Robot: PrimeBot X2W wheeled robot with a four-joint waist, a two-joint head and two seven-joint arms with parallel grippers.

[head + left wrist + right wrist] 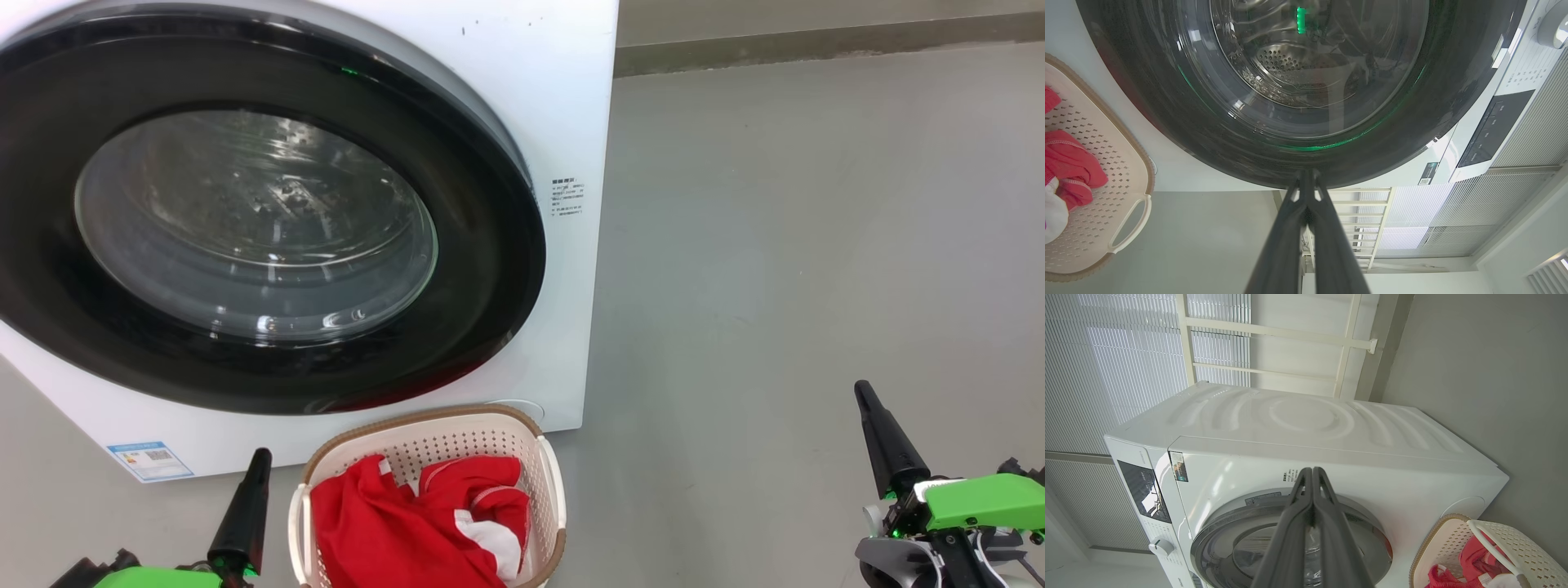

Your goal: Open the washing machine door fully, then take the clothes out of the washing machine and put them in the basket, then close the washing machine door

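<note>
**Door shut, clothes in basket**

I note the washing machine door [269, 220] lies flush against the washing machine [563, 98]. The clothes [392, 523] lie heaped in the basket [424, 445], which stands on the floor [775, 245] just before the machine. My left hand [260, 454] beside the basket and my right hand [862, 390] well apart from it are both clenched, empty.

the washing machine [571, 98] is white, with a small blue-and-white label [149, 460] at its lower front corner. the washing machine door [490, 245] has a glossy black rim around clear glass. the clothes [384, 531] are bright red with white panels. the basket [457, 441] is cream-white, dotted with holes, its rim brown and woven-looking. the floor [816, 245] is plain grey.
</note>
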